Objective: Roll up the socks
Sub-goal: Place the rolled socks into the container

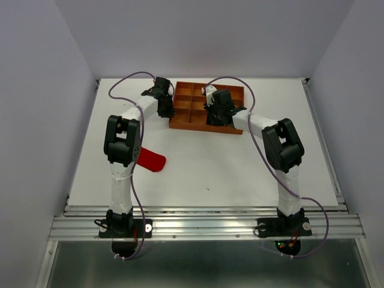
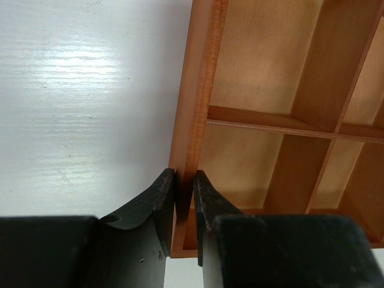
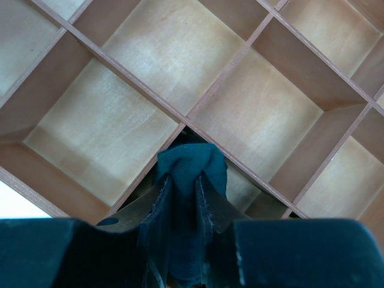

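Teal sock (image 3: 192, 163), soft and bunched, is pinched by the right hand (image 3: 183, 181) over the gridded wooden tray (image 2: 201, 90); left hand (image 2: 183, 183) clamps its rim

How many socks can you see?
2. A red sock lies on the table beside the left arm. A teal sock is pinched in the right hand, over the tray. More may be hidden.

Red sock (image 1: 154, 161) half behind left arm (image 1: 122, 146)
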`<state>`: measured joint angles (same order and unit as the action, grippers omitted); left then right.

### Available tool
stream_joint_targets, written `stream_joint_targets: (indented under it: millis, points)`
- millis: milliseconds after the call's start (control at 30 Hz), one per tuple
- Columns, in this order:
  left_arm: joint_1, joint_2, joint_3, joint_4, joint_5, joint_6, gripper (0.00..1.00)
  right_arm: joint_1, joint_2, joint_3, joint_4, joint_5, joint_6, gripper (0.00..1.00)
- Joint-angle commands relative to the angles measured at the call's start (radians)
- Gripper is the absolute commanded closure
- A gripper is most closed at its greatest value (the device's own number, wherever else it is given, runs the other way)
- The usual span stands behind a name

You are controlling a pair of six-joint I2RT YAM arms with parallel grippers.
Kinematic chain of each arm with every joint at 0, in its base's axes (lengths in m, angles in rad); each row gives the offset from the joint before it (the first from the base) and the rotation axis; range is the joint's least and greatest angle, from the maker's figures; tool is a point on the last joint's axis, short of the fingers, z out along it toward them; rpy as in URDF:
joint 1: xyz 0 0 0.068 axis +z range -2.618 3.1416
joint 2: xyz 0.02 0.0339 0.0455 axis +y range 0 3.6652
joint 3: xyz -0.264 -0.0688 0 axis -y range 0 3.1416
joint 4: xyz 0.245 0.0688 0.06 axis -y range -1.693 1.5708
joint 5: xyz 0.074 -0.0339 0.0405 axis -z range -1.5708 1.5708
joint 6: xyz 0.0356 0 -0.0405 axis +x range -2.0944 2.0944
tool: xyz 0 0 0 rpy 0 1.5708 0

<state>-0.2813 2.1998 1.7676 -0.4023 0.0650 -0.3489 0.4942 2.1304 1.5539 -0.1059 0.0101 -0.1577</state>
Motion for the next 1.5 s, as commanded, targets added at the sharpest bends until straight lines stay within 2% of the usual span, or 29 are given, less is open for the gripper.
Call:
stream_joint_targets:
  millis: [0, 333, 467, 767, 1067, 1133, 1233, 1367, 1467]
  points:
    - [0.008, 0.020, 0.009, 0.006, -0.028, -0.041, 1.00, 0.014, 0.005, -0.032, -0.142, -0.033, -0.026, 0.99]
    - [0.008, 0.018, 0.004, 0.017, -0.019, -0.038, 1.00, 0.003, 0.106, 0.051, -0.273, -0.064, -0.002, 0.99]
    - [0.008, 0.023, 0.010, 0.016, -0.011, -0.036, 1.00, 0.003, 0.151, 0.074, -0.328, -0.029, 0.040, 0.99]
    - [0.008, 0.020, 0.003, 0.023, 0.007, -0.036, 1.00, 0.003, 0.184, 0.117, -0.330, -0.076, 0.052, 0.98]
    - [0.010, -0.005, -0.033, 0.037, 0.018, -0.047, 1.00, 0.014, 0.212, 0.132, -0.305, -0.024, 0.096, 0.95]
    - [0.008, -0.015, -0.046, 0.042, 0.015, -0.048, 1.00, 0.014, 0.186, 0.107, -0.284, -0.016, 0.106, 0.85]
    - [0.008, -0.025, -0.063, 0.048, 0.006, -0.056, 1.00, 0.014, 0.158, 0.098, -0.262, 0.028, 0.119, 0.83]
    - [0.010, -0.046, -0.095, 0.054, -0.001, -0.056, 1.00, 0.014, 0.108, 0.103, -0.249, 0.031, 0.126, 0.70]
    - [0.010, -0.052, -0.103, 0.057, -0.002, -0.058, 1.00, 0.014, 0.065, 0.117, -0.244, 0.048, 0.136, 0.57]
